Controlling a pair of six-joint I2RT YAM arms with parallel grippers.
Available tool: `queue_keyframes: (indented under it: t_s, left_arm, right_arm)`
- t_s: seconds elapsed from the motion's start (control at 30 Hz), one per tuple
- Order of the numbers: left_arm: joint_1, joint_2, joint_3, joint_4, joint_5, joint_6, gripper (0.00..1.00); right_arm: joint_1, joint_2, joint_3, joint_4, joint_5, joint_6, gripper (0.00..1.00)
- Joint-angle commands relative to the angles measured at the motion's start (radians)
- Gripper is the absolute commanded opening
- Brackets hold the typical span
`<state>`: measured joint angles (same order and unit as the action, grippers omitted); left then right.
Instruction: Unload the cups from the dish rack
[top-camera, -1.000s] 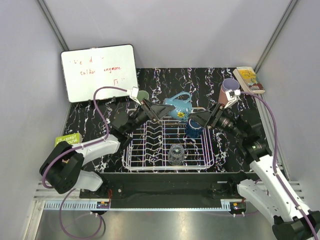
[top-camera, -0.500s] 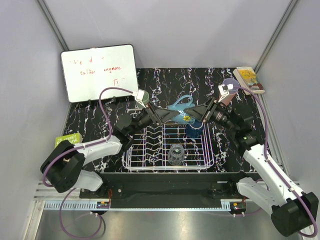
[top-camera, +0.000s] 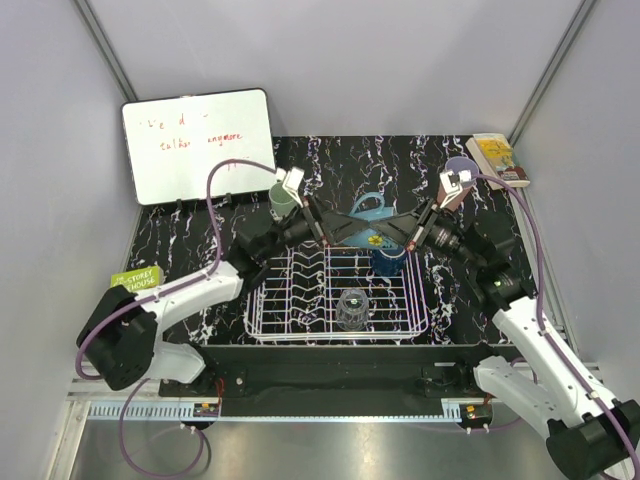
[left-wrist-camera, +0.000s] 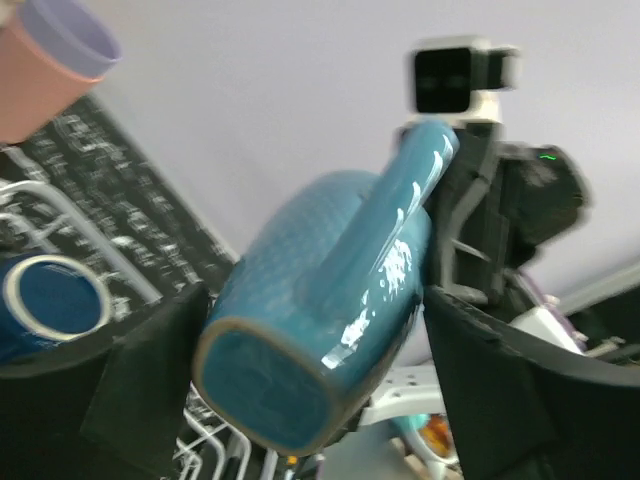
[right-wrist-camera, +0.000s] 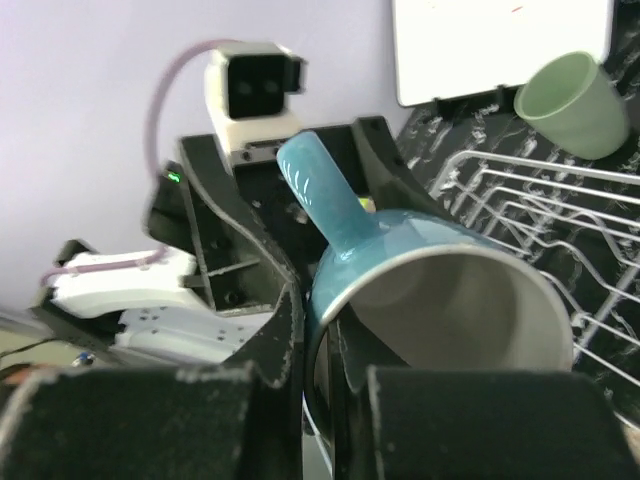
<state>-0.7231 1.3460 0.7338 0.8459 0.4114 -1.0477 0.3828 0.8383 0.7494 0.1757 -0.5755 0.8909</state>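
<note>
white wire dish rack mid-table | left gripper open around body of teal glazed handled cup, cup sideways in air over rack's far edge | right gripper pinched narrow on same cup's rim | dark blue cup, clear glass tumbler in rack | pale green cup outside, past far-left corner

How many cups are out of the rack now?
Two look done: the green cup and the pink cup sit on the table. In hand: the teal cup, held over the dish rack by the right gripper. Remaining: the dark blue cup and the clear glass, in the rack.
</note>
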Motion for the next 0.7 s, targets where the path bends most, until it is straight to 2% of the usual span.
queue_keyframes:
  t_s: [0.0, 0.1, 0.27, 0.33, 0.5, 0.53, 0.67]
  left_arm:
    - [0.014, -0.091, 0.197, -0.49, -0.147, 0.319, 0.99]
    - [0.028, -0.122, 0.259, -0.631, -0.279, 0.377, 0.99]
    - [0.036, -0.211, 0.23, -0.688, -0.499, 0.367, 0.99]
    - [0.037, -0.238, 0.196, -0.708, -0.577, 0.353, 0.99]
    - [0.037, -0.295, 0.161, -0.81, -0.672, 0.315, 0.99]
    - [0.036, -0.298, 0.162, -0.829, -0.692, 0.305, 0.99]
    - [0.037, -0.303, 0.197, -0.936, -0.741, 0.31, 0.99]
  right_arm:
    - [0.008, -0.019, 0.085, -0.218, 0.107, -0.181, 0.0]
    - [0.008, 0.008, 0.134, -0.292, 0.167, -0.225, 0.0]
    - [0.008, 0.093, 0.227, -0.361, 0.273, -0.24, 0.0]
    - [0.008, 0.166, 0.289, -0.445, 0.376, -0.256, 0.0]
    - [0.008, 0.411, 0.638, -0.666, 0.569, -0.305, 0.0]
    - [0.007, 0.514, 0.766, -0.759, 0.619, -0.314, 0.0]
    - [0.008, 0.758, 1.075, -0.964, 0.784, -0.355, 0.0]
